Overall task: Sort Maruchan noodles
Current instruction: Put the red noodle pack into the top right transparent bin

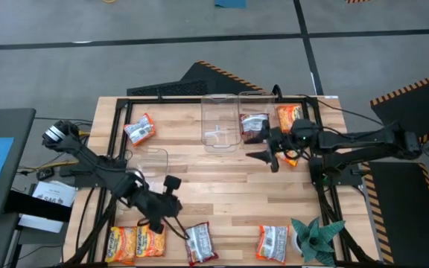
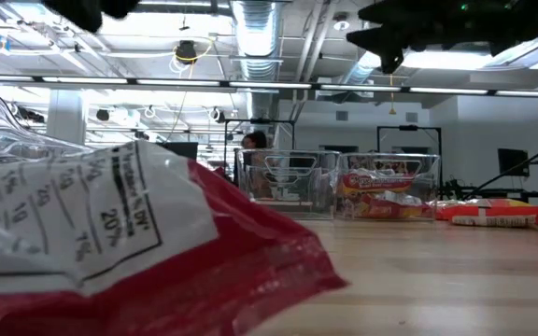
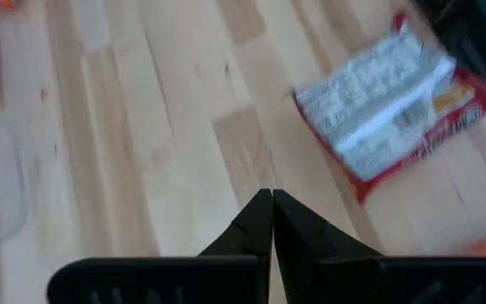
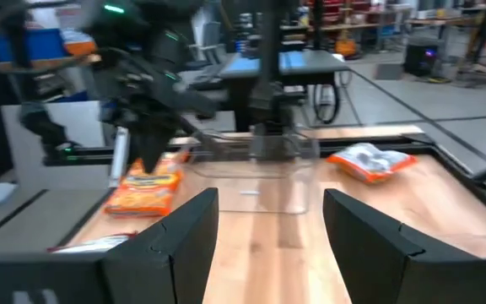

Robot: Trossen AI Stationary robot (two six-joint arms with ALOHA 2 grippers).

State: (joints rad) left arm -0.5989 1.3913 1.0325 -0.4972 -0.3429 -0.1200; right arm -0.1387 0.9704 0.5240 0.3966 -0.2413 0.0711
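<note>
Several Maruchan packets lie flat on the table. Near the front edge are two orange ones [image 1: 136, 242] and two white-silver ones [image 1: 199, 243] [image 1: 272, 242]. Another packet [image 1: 140, 131] lies far left. Two packets sit inside a clear bin [image 1: 253, 98], and an orange one [image 1: 289, 117] lies beside it. My left gripper [image 1: 174, 195] [image 3: 272, 196] is shut over bare wood, with the white-silver packet [image 3: 386, 101] ahead of it. My right gripper [image 1: 264, 156] [image 4: 270, 203] is open and empty, held above the table beside an orange packet [image 1: 293, 158].
An empty clear bin [image 1: 220, 123] stands next to the filled one, and a smaller clear bin [image 1: 152, 159] sits near my left arm. A teal spiky plant [image 1: 316, 235] occupies the near right corner. Bare wood lies in the table's middle. One packet [image 2: 110, 243] fills the low view's foreground.
</note>
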